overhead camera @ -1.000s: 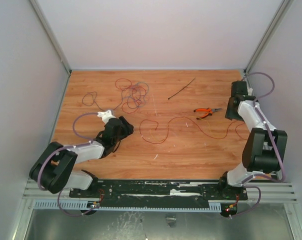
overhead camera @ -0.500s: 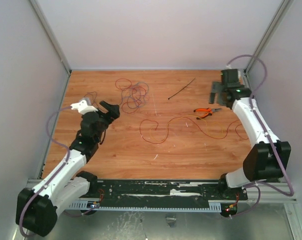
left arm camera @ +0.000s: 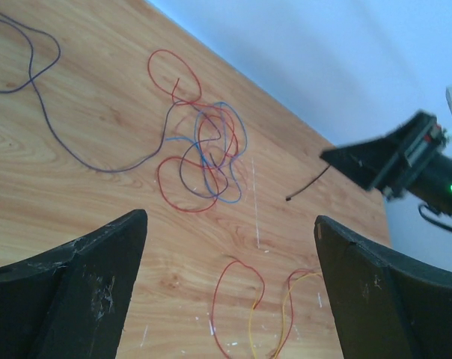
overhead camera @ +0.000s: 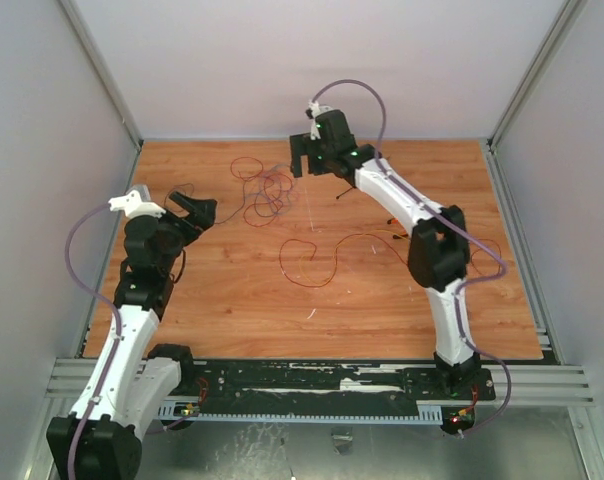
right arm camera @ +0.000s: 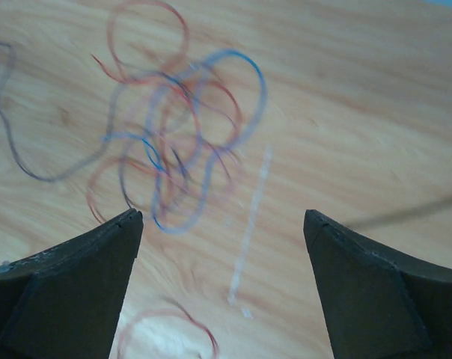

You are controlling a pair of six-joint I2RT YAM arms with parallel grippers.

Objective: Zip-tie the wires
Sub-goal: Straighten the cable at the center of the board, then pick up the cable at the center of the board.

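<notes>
The wires point(overhead camera: 267, 190) lie as a loose tangle of red, blue and dark loops at the back left of the wooden table point(overhead camera: 232, 310). One long red strand point(overhead camera: 327, 262) trails across the middle. My left gripper point(overhead camera: 194, 208) hangs open left of the tangle, holding nothing. In the left wrist view the tangle point(left arm camera: 207, 149) lies ahead of the left gripper point(left arm camera: 230, 217). My right gripper point(overhead camera: 310, 160) hovers open just behind and right of the tangle, with the wires point(right arm camera: 177, 134) blurred below the right gripper point(right arm camera: 222, 215). The zip tie point(left arm camera: 308, 183) lies to the right of the tangle, mostly hidden under the right arm from above.
Orange-handled pliers point(overhead camera: 392, 222) peek out from under the right arm's forearm. Grey walls close in the table on the left, back and right. A white scratch mark point(left arm camera: 256, 202) runs along the wood beside the tangle.
The right arm swung from the far right corner to the back middle, over the tangle. The left arm stretched up along the left side. Both grippers opened wider.
</notes>
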